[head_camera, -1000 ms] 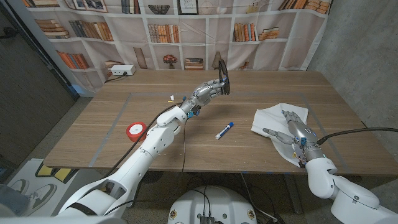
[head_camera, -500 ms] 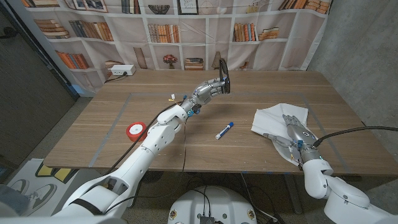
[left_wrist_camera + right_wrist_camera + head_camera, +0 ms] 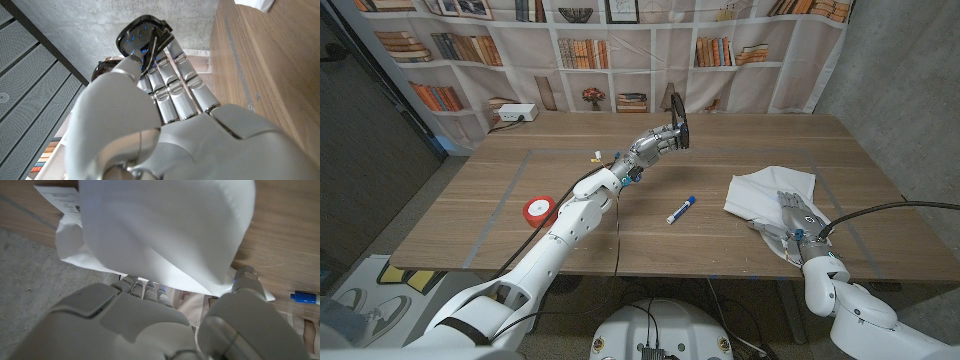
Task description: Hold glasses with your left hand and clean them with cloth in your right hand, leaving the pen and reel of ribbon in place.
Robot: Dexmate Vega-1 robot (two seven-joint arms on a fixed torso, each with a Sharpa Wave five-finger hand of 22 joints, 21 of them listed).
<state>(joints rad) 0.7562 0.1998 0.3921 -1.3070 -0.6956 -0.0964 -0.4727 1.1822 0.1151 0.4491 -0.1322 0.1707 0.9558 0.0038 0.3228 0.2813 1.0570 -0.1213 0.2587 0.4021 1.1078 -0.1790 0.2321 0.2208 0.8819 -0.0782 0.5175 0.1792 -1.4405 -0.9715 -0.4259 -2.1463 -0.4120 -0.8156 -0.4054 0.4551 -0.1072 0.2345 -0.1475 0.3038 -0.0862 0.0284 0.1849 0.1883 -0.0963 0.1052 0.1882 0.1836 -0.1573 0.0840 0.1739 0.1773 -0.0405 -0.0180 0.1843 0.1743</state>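
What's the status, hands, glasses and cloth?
Left hand holds glasses raised over table. Right hand on white cloth, grip unclear. Pen and red ribbon reel lie apart on the table, nothing blocking.

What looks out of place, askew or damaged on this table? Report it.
Nothing stands out. The cloth lies crumpled under the right robot hand, as expected. The left robot hand holds the glasses above the table. The pen and the ribbon reel lie undisturbed.
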